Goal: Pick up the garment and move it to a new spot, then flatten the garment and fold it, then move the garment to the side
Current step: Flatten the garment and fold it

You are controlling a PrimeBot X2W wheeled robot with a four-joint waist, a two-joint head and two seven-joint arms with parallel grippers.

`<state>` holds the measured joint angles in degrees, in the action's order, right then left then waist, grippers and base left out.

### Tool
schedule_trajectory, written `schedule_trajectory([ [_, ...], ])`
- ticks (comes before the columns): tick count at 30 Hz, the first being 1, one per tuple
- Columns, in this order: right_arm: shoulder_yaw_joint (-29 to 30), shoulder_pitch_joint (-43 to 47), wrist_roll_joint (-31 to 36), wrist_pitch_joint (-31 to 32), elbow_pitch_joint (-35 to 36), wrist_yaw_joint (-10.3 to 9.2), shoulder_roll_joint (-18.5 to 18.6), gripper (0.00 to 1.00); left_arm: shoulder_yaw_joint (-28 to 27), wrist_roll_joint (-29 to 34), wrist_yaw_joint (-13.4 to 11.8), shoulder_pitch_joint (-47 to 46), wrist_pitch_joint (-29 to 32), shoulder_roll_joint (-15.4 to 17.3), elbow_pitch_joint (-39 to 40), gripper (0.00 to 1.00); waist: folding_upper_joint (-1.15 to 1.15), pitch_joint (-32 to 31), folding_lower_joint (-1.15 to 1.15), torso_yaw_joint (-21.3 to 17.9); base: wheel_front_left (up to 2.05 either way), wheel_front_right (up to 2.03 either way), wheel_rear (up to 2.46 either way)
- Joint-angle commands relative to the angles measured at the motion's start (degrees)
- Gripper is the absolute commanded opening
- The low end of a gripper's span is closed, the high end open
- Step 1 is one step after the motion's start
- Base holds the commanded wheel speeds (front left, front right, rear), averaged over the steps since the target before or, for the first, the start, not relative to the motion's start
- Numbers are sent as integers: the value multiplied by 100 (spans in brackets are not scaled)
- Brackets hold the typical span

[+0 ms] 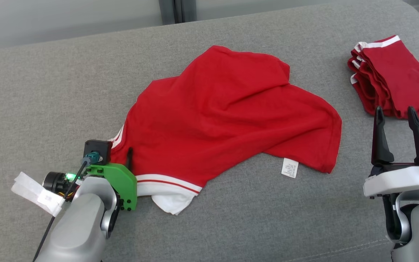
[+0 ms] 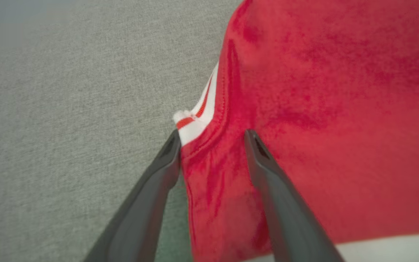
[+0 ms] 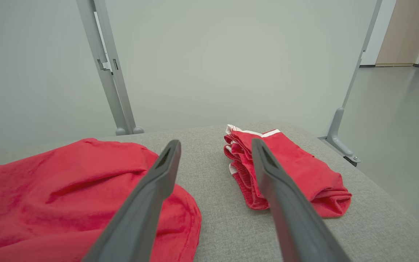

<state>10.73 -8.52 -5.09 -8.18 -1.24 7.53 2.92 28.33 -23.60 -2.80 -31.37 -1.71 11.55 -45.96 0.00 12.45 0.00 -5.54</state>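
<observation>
A crumpled red garment (image 1: pixel 227 116) with white-and-red striped trim lies spread on the grey cushion (image 1: pixel 49 91), a white care label (image 1: pixel 289 168) at its near edge. My left gripper (image 1: pixel 122 156) sits at the garment's left edge by the striped cuff. In the left wrist view its fingers stand apart, and the left gripper (image 2: pixel 213 135) straddles a ridge of the red garment (image 2: pixel 322 109). My right gripper (image 1: pixel 395 111) hovers open and empty at the near right, beside the garment's right hem (image 3: pixel 67 189); in the right wrist view the right gripper (image 3: pixel 215 142) points between the two red cloths.
A folded pile of red clothes (image 1: pixel 395 78) with white trim lies at the far right of the cushion, just beyond my right fingers, seen too as the pile (image 3: pixel 286 171). Grey metal posts (image 3: pixel 104 65) and a pale wall stand behind; the cushion's right edge drops to the floor (image 3: pixel 395 127).
</observation>
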Motion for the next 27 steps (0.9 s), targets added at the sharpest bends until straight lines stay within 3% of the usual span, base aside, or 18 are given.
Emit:
schedule_trajectory([
  [1, 25, 44, -45, -66, 34, -8, 0, 100, 29, -11, 55, -81, -54, -18, -85, 0, 0, 25, 0, -14, 0, 0, 0],
  [7, 75, 50, -62, -172, -52, -8, 0, 100, 83, 38, 124, -146, -543, -119, -137, 0, 0, -27, 0, 145, 0, 0, 0],
  [13, 135, 130, -63, -248, -114, -8, 1, 100, 123, 114, 15, 160, -1079, -110, 342, 0, 0, -145, 0, 438, 0, 0, 0],
  [19, 195, 174, -51, -292, -167, -8, 2, 100, 221, 289, -292, 755, -1171, 115, 1757, 0, 0, -270, 0, 683, 0, 0, 0],
  [27, 168, 220, -92, -335, -255, -8, 2, 100, 485, 755, -889, 1528, -273, 644, 4482, 0, 0, -400, 0, 723, 0, 0, 0],
])
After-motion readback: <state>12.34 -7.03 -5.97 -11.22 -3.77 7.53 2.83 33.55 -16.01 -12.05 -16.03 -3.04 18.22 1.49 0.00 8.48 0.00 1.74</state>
